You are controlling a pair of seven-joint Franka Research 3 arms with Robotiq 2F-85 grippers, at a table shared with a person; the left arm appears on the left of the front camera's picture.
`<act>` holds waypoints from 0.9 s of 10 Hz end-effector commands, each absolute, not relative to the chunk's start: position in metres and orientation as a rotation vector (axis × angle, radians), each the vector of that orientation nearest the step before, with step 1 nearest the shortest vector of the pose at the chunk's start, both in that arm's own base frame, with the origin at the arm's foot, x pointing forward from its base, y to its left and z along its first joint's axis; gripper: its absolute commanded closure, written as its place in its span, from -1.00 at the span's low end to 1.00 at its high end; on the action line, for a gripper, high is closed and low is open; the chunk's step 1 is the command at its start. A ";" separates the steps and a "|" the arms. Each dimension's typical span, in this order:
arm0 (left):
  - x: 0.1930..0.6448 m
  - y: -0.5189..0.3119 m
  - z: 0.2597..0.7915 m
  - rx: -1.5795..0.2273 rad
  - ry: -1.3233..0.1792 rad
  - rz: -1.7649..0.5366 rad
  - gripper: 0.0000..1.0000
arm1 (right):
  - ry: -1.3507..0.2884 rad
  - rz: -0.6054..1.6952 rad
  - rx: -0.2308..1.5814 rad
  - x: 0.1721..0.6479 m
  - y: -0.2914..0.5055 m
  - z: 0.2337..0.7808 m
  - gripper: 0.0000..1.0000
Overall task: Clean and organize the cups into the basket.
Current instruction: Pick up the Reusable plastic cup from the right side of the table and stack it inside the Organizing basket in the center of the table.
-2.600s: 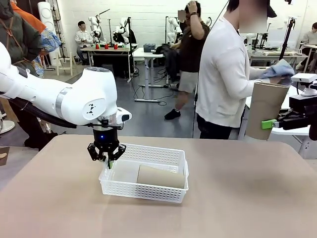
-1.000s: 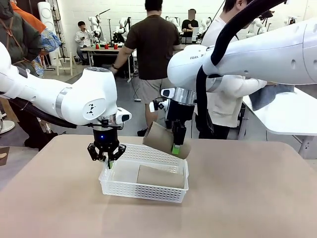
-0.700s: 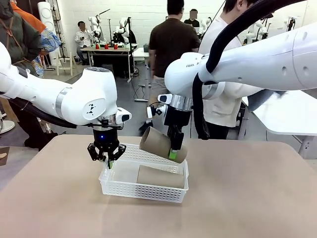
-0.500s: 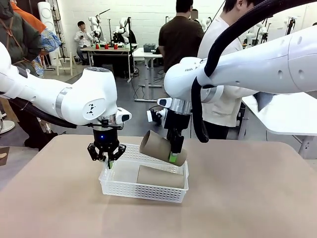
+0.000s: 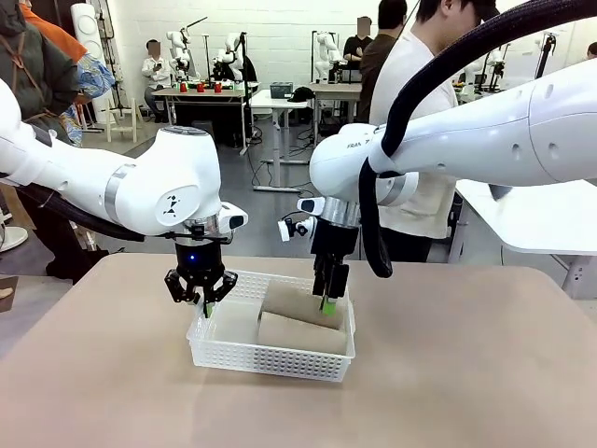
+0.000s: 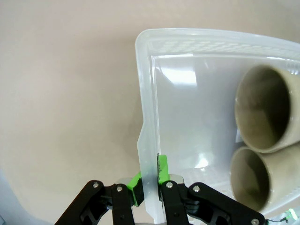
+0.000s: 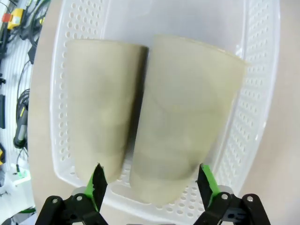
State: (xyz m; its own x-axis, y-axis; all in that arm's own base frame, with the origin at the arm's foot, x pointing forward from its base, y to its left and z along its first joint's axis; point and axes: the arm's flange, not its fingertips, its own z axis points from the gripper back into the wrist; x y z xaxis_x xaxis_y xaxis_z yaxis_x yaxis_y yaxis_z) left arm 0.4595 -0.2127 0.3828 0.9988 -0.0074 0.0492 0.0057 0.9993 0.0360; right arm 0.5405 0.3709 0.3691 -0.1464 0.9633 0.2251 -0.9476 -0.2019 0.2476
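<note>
Across the tan table (image 5: 448, 373), our left gripper (image 6: 149, 177) pinches the basket (image 6: 146, 93) wall; our right gripper (image 7: 151, 177), spread wide, could snag the far cup (image 5: 291, 301) when we lift.

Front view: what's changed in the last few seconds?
The right arm swung in from the right with a tan cup and lowered it into the basket behind the first cup. The right fingers then opened and let go. The left fingers stay shut on the basket's rim; basket and first cup haven't moved.
</note>
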 end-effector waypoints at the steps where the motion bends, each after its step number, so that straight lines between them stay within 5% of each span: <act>1: 0.460 -0.214 0.383 0.034 -0.056 -0.006 1.00 | 0.022 1.751 0.435 0.539 0.367 0.379 -1.00; 5: 0.460 -0.214 0.383 0.034 -0.056 -0.006 1.00 | -0.316 1.786 0.600 0.510 0.294 0.466 -1.00; 9: 0.460 -0.214 0.383 0.034 -0.056 -0.006 1.00 | -0.609 1.682 1.011 0.502 0.078 0.500 -1.00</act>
State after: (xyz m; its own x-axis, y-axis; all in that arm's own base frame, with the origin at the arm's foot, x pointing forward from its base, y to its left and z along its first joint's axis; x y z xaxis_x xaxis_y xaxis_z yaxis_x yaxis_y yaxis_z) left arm 0.4596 -0.2125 0.3828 0.9988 -0.0068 0.0492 0.0051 0.9993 0.0358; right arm 0.5020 0.1220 0.5365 -0.1677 0.5503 0.8179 -0.9477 -0.3186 0.0200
